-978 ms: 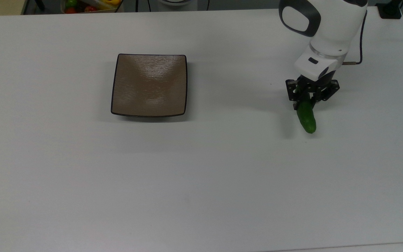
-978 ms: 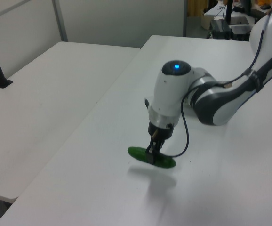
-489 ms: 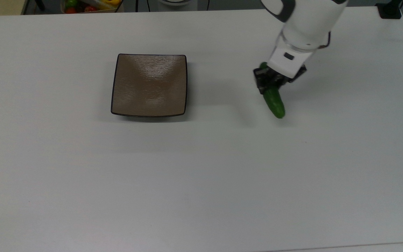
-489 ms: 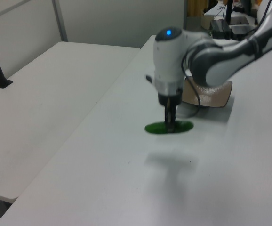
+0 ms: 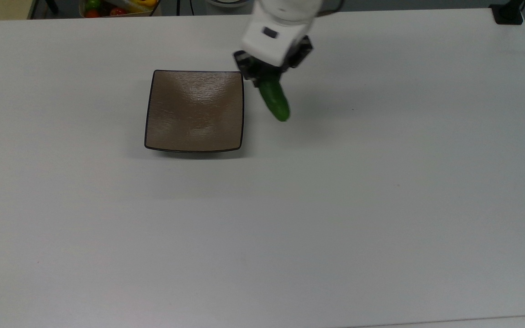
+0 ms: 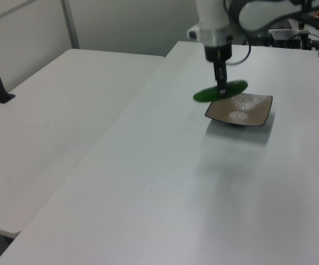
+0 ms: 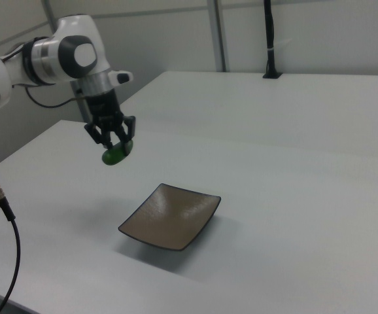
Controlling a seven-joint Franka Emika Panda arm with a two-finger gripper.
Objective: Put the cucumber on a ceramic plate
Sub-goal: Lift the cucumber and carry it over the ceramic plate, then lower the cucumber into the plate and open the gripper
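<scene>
Top view, left to right: the ceramic plate sits bare on the white bench; just off its right edge the tool pinches the cucumber near its middle. In the left view the cucumber hangs level above the bench, overlapping the plate's far left edge.

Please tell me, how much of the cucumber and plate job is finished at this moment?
Done: the tool has the cucumber gripped and lifted above the table. In hand: it hangs just off the plate, past the edge on the top view's right. Left: carry it over the plate, lower it, release.
</scene>
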